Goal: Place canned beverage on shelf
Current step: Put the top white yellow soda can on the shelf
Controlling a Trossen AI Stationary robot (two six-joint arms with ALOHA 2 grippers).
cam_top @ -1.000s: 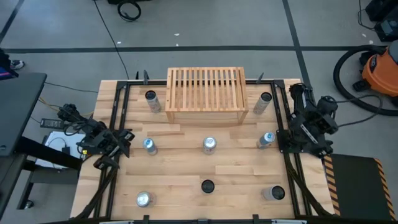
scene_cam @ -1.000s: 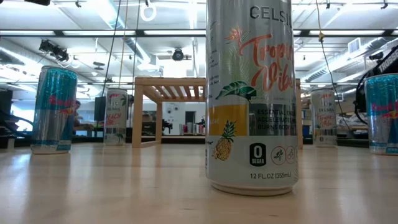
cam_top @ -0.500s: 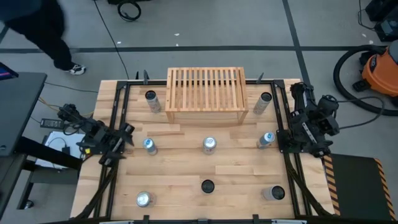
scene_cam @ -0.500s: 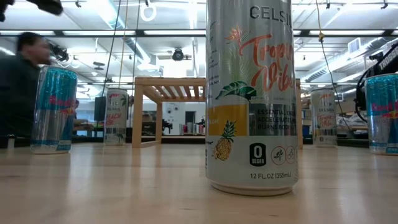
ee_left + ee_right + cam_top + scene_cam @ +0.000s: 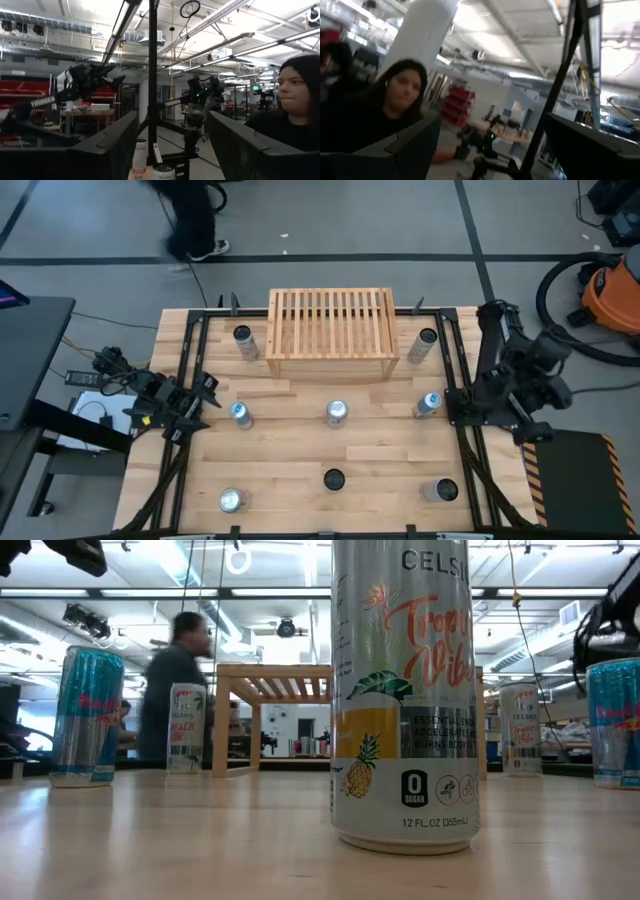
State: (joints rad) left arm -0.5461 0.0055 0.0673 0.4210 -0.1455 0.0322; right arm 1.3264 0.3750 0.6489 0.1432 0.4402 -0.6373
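A pale wooden table [image 5: 300, 470] framed by black rails carries the shelf [image 5: 331, 332] at its far middle edge, slatted top bare, nothing standing on it. Eight cans stand upright around it: one at each far corner beside the shelf, three in a middle row, three along the near edge, among them a tall pineapple-print can [image 5: 404, 690] closest to the low camera. The left gripper [image 5: 200, 393] waits at the left edge, fingers part open and holding nothing. The right gripper [image 5: 509, 427] sits at the right edge, fingers spread wide, holding nothing. Beyond lies grey floor with dark lines, an orange vacuum [image 5: 612, 292], and a person [image 5: 176, 690] walking past.
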